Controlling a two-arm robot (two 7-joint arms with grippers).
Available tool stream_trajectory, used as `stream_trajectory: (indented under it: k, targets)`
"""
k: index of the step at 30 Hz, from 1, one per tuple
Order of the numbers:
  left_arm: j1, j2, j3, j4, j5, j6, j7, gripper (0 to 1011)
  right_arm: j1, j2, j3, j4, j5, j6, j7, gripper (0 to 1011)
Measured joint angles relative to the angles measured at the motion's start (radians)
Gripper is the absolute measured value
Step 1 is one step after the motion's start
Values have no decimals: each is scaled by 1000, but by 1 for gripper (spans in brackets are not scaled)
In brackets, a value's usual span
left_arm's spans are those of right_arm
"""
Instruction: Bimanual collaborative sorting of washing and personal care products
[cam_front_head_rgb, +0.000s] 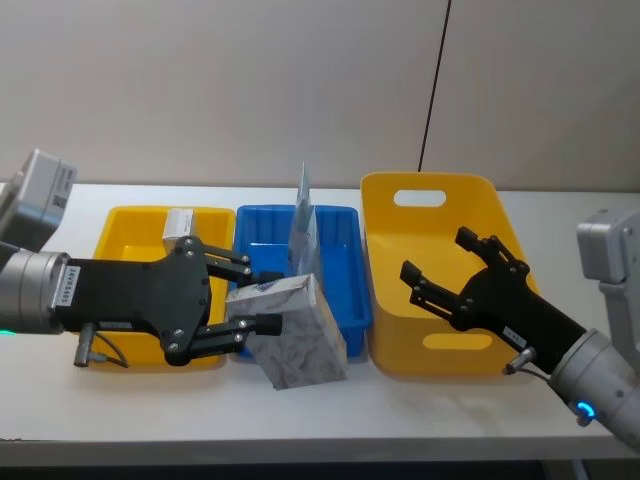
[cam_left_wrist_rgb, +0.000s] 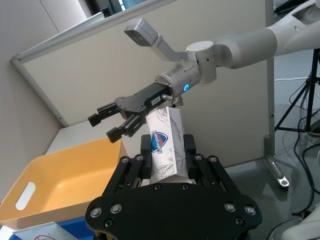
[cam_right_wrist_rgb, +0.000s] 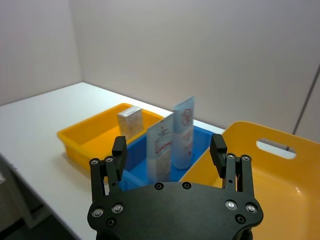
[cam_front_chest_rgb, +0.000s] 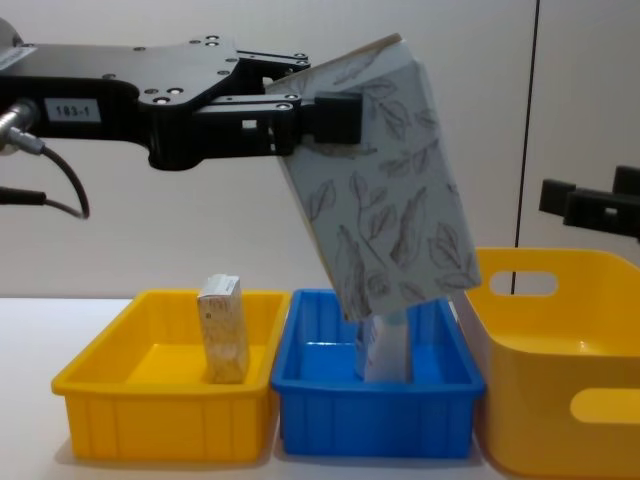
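While tilted, carton (cam_front_head_rgb: 300, 335) within left gripper (cam_front_head_rgb: 255, 295)

Tube (cam_front_head_rgb: 303, 215) stands in middle bin (cam_front_head_rgb: 361, 285) under left gripper (cam_front_head_rgb: 258, 294) and carton (cam_front_head_rgb: 300, 340); deep bin (cam_front_head_rgb: 395, 250) lies under right gripper (cam_front_head_rgb: 437, 254).

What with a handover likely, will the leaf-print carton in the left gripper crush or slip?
Probably stiff: the carton shows flat, undented faces in the left gripper. Likely light, since it hangs tilted from a grip near its top. The smooth card might slip.
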Motion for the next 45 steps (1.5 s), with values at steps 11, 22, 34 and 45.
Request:
stream_trajectory:
  k: [11,22,34,45]
  targets:
    - [0,0,0,0,0,0,-1,334,19,88,14,-11,98,12,178,1002]
    - [0,0,0,0,0,0,-2,334,45,165,13,-14,178,24,339,1002]
    - [0,0,0,0,0,0,-2,334,94,236,-16,-11,250,41,522,1002]
    - [0,0,0,0,0,0,-2,334,163,276,-71,3,288,55,684,1002]
